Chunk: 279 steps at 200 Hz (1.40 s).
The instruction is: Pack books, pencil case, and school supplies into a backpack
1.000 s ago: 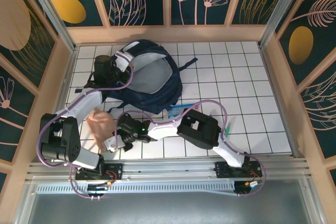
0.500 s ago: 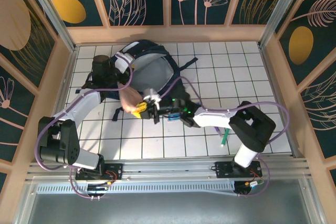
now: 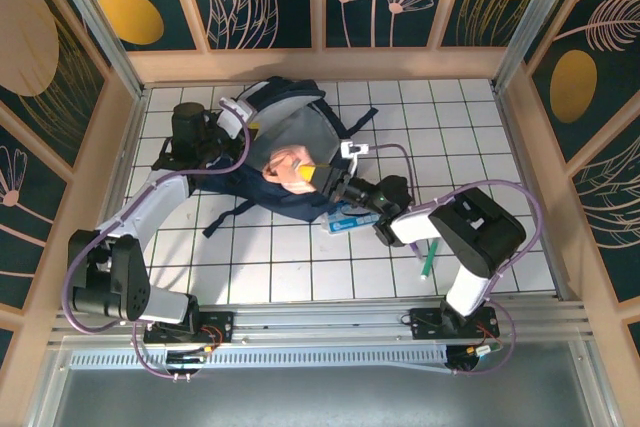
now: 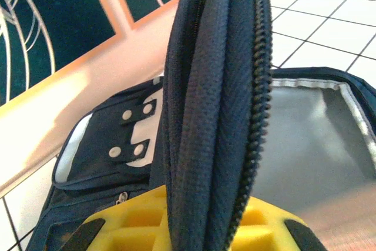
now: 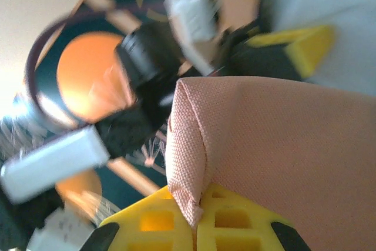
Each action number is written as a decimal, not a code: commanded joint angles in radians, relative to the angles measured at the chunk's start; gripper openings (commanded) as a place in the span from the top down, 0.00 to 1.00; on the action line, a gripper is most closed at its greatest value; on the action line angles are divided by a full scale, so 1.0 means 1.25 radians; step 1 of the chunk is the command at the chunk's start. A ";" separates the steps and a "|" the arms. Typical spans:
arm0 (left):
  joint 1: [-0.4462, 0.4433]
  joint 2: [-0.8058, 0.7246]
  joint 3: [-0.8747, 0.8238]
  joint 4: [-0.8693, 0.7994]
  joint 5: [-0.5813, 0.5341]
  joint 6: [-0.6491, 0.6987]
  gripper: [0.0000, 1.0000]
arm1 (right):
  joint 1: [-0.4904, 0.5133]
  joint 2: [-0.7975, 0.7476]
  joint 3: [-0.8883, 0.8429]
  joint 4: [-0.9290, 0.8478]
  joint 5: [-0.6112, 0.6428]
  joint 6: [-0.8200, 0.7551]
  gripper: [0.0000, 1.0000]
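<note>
Right gripper (image 3: 320,176): my fingers clamp the peach fabric pencil case (image 3: 285,162).
Left gripper (image 3: 240,119): I pinch the zipper rim of the large navy fabric backpack (image 3: 300,127), holding its mouth up and open.
Change: a second ago the case was near my left base; now it hangs over the grey lining.
Meaning: the drop-in comes next, I judge.
Still out: slim green pen (image 3: 428,259), on the tiles, well apart from the backpack.

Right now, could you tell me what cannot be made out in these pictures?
- Book: top view, partly under the right arm; cover too small to read.
- Backpack interior: top view, pencil case covers part; left wrist view, zipper edge blocks it.
- Right wrist view: background blurred; pencil case hides what lies beyond.
</note>
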 commanded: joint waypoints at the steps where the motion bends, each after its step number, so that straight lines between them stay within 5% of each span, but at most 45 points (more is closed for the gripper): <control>1: 0.001 -0.056 -0.016 0.093 0.155 0.060 1.00 | -0.027 0.055 0.000 0.033 0.090 0.176 1.00; 26: 0.000 -0.057 -0.027 0.083 0.227 0.108 1.00 | -0.029 0.125 0.026 0.079 0.150 0.280 1.00; 60: 0.000 -0.056 -0.032 0.073 0.231 0.130 1.00 | -0.055 0.168 0.073 -0.040 0.164 0.441 0.96; 96: 0.000 -0.052 -0.026 0.044 0.254 0.157 1.00 | -0.093 0.088 0.093 -0.389 0.187 0.460 0.71; 149: -0.015 -0.058 -0.112 0.148 0.249 0.096 1.00 | -0.216 0.137 0.336 -0.863 -0.010 0.280 0.56; 182: -0.039 -0.046 -0.120 0.114 0.186 0.106 1.00 | -0.226 0.134 0.451 -1.217 0.050 0.104 0.50; 279: -0.051 -0.011 -0.085 0.124 0.109 0.026 1.00 | -0.235 -0.007 0.468 -1.506 0.147 0.002 0.39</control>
